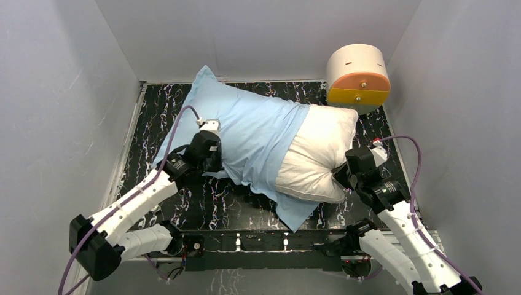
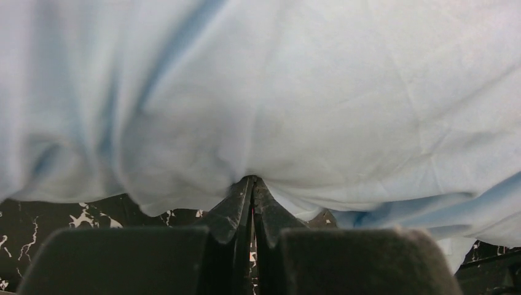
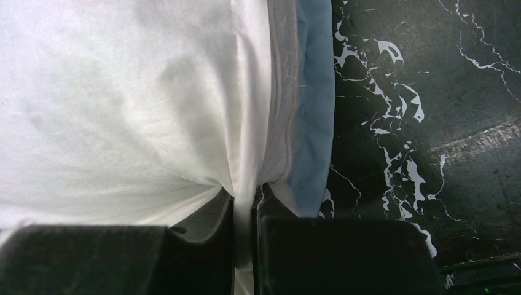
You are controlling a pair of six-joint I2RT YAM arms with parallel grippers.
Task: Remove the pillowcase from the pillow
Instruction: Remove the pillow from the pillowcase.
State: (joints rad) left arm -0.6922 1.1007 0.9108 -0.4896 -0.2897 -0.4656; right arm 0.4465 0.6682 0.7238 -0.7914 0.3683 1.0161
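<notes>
Top external view: one pillowcase and one pillow lie on the table, long axis running far-left to near-right, with the pillow's right end bare. My left gripper is clamped on the pillowcase's near edge; my right gripper pinches the pillow's bare end. I judge the case must slide left along that axis. One drum sits far right.

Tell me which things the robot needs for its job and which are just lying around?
For the job: light blue fabric pillowcase, plump white pillow, left gripper, right gripper.
Just lying about: round cream-and-orange drum.
</notes>
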